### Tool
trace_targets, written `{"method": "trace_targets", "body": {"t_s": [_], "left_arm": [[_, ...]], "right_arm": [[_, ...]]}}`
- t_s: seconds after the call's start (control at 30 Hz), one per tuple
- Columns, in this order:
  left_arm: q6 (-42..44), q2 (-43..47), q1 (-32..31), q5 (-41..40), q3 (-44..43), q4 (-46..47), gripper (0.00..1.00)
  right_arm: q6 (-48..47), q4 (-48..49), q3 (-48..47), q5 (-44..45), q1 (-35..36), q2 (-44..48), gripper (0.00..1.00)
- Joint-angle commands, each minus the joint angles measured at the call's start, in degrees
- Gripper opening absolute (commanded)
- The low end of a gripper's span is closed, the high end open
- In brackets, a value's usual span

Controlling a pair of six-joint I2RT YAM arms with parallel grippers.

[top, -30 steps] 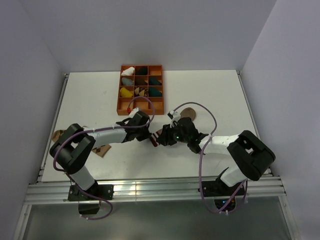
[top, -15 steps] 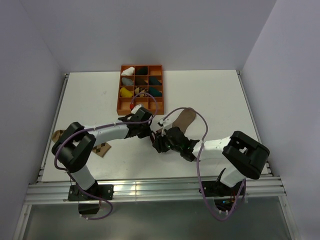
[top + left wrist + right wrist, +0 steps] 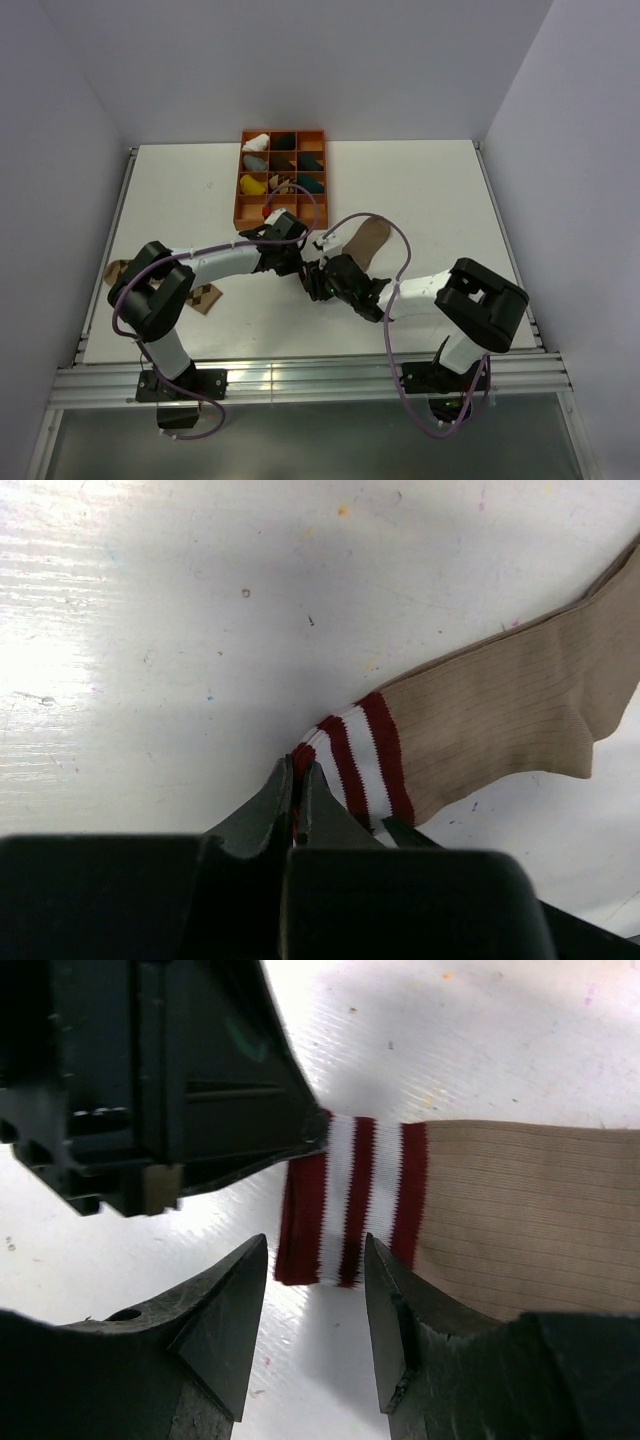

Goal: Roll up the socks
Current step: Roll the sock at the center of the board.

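The tan sock (image 3: 367,243) lies flat on the white table, its red-and-white striped cuff (image 3: 362,760) toward the arms. My left gripper (image 3: 297,777) is shut on the cuff's corner; it also shows in the top view (image 3: 300,264). My right gripper (image 3: 315,1260) is open, its jaws on either side of the cuff's (image 3: 350,1200) near edge without touching it; it shows in the top view (image 3: 320,281) right beside the left one. The argyle sock (image 3: 206,298) lies at the left, partly hidden under the left arm.
An orange compartment tray (image 3: 236,205) with several sock bundles stands at the back, just behind the left gripper. The left gripper's body (image 3: 190,1080) fills the upper left of the right wrist view, very close to the right fingers.
The tan sock is still stretched out flat. My right gripper is still at the cuff, beside the left gripper, which still holds the cuff.
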State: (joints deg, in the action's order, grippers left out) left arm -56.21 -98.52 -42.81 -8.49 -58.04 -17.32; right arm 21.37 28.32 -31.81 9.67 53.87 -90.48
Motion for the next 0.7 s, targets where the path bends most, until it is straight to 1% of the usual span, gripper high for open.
{"method": "trace_targets", "body": {"t_s": [0.0,0.17,0.4,0.5,0.67], "left_arm": [[1.27,-0.18,-0.35,-0.48,-2.25,-0.61,0.0],[1.1,-0.53,-0.26,-0.3,-2.16,-0.78,0.0],[0.57,-0.53,-0.26,0.32,-2.6,-1.13,0.0],[0.48,-0.53,-0.35,0.4,-2.87,-1.22,0.0],[-0.13,-0.62,-0.26,1.02,-3.13,-1.22,0.0]], "right_arm": [[0.17,2.98,-2.72,1.75,1.24,-1.02,0.51],[-0.1,2.45,-4.31,1.75,2.12,-2.42,0.51],[1.66,-1.32,-7.03,4.12,2.65,-6.02,0.5],[2.63,-2.64,-7.47,5.35,2.73,-6.81,0.48],[3.77,-5.11,-9.23,6.76,2.82,-8.57,0.42]]}}
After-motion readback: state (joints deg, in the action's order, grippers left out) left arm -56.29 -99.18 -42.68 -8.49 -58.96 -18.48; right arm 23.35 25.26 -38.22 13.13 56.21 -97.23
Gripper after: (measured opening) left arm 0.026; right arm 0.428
